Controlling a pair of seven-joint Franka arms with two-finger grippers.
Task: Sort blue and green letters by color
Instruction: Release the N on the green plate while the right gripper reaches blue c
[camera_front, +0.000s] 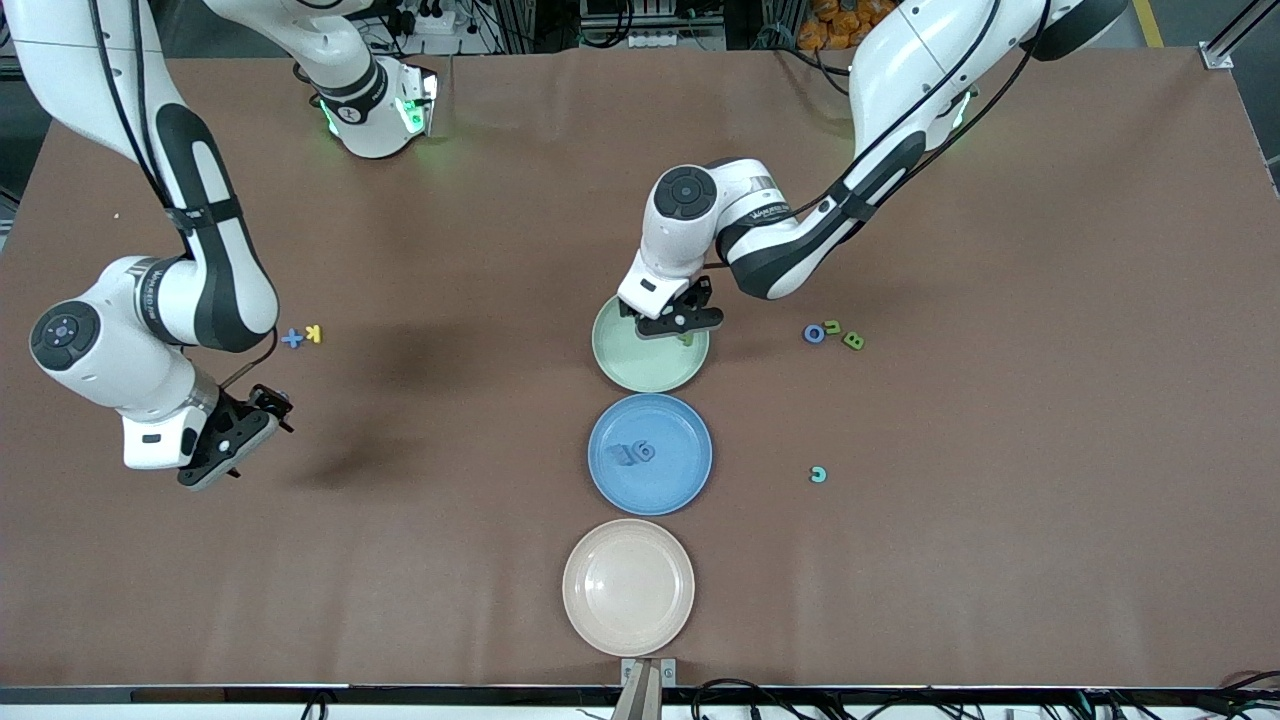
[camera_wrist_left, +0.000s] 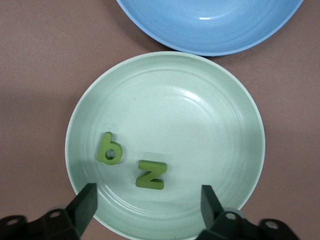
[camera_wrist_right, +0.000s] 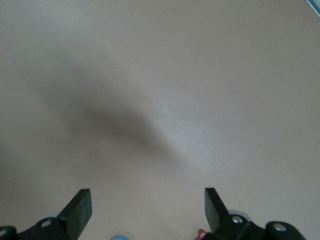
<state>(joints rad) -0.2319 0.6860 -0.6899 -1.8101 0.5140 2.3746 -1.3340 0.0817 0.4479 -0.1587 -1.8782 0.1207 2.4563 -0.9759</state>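
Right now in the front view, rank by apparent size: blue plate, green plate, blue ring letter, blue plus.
1. blue plate
2. green plate, slightly smaller, though partly covered by the left gripper
3. blue ring letter and blue plus, alike

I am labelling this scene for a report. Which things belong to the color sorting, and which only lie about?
Belong to the job:
- green b and green z in green plate
- blue letters in blue plate
- blue plus
- blue o
- two green letters

Lying about:
- yellow K
- beige plate

robot lab: brown-covered table (camera_front: 420, 560), three white arms bolted along edge, loose cables, aluminium framing.
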